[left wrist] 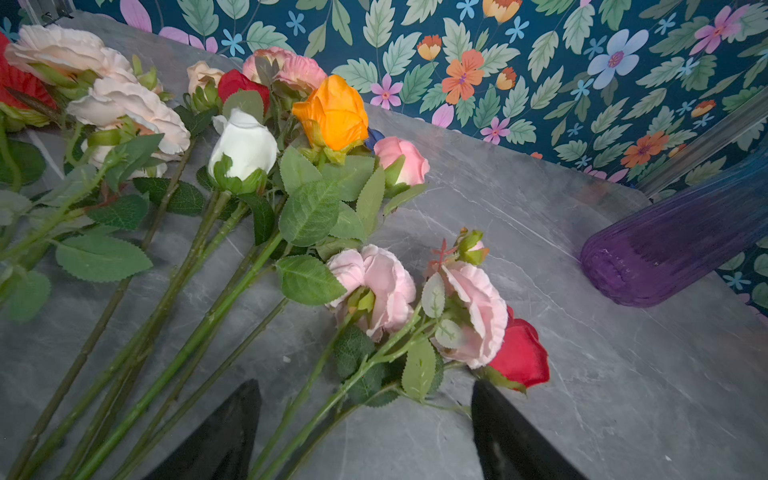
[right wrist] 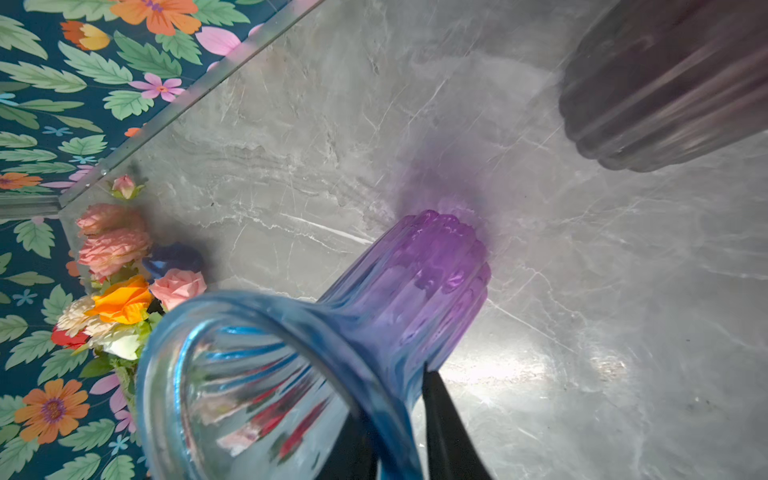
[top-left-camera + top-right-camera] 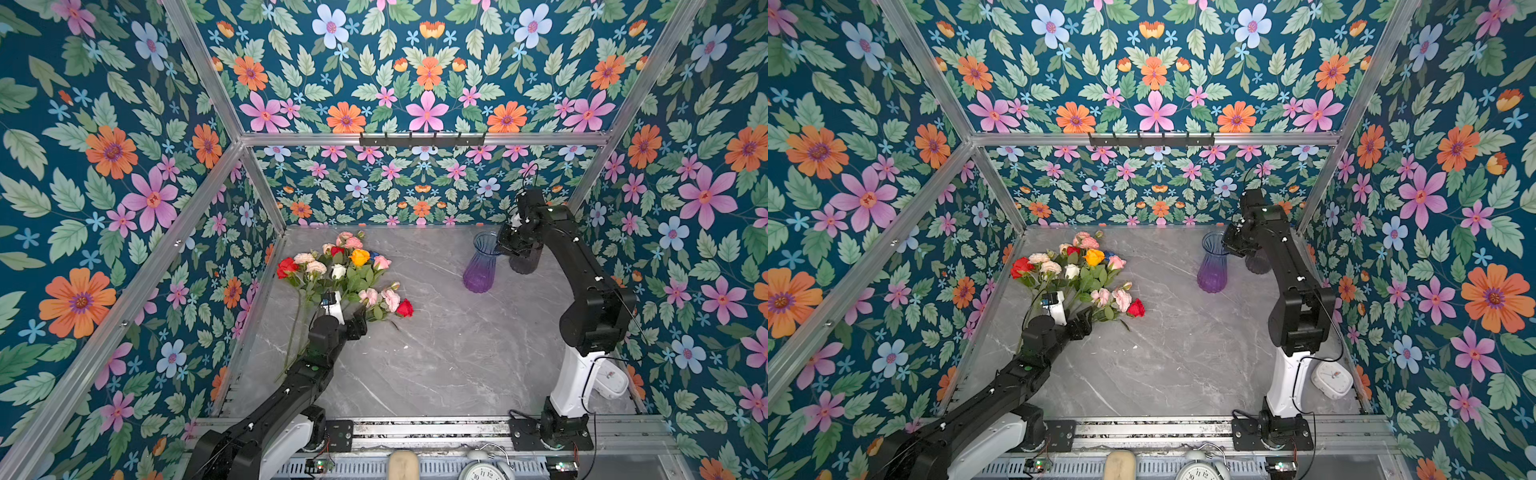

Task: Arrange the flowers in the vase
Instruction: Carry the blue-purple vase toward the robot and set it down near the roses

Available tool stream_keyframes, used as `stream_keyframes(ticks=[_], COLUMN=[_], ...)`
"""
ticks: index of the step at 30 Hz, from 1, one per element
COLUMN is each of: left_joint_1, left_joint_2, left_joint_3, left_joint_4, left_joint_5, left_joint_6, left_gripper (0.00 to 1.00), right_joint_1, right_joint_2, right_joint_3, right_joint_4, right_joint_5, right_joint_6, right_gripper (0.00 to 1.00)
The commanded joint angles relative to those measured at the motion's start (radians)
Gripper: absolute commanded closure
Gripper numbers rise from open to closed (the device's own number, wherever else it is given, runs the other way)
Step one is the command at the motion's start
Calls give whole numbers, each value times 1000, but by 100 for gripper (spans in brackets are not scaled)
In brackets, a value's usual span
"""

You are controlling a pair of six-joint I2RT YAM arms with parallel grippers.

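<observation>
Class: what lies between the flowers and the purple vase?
Only bare table separates the flowers from the purple vase, as both top views show.

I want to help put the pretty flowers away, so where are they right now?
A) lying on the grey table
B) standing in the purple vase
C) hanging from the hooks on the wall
A: in both top views the flowers lie in a heap with their stems flat on the table, while the vase stands apart from them with no stems in it.
</observation>
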Motion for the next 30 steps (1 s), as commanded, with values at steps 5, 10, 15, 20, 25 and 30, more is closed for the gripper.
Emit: stream_keyframes(ticks=[5,10,15,20,25,30], left_joint_1=[1,1,1,1,1,1], left_joint_2=[3,-3,-6,-5,-8,-9], left_joint_3=[4,3,1,3,3,4], left_joint_4=[26,26,26,24,21,20], left_joint_5=[-8,-14,-16,-17,-16,-14], left_joint_6=[5,5,5,5,6,8], left_gripper=[18,18,18,18,18,18], right_joint_1=[0,0,0,0,0,32], right_joint_2=[-2,-26,-63,-125,-201,-338], right_joint_3=[-10,-35,-75,-139,-232,-395], right_joint_4=[24,31,49,100,151,216], right_joint_5=[-7,-6,-11,-75,-184,-234], right_joint_6=[7,-2,-1,31,70,111], right_gripper=[93,100,100,100,100,100])
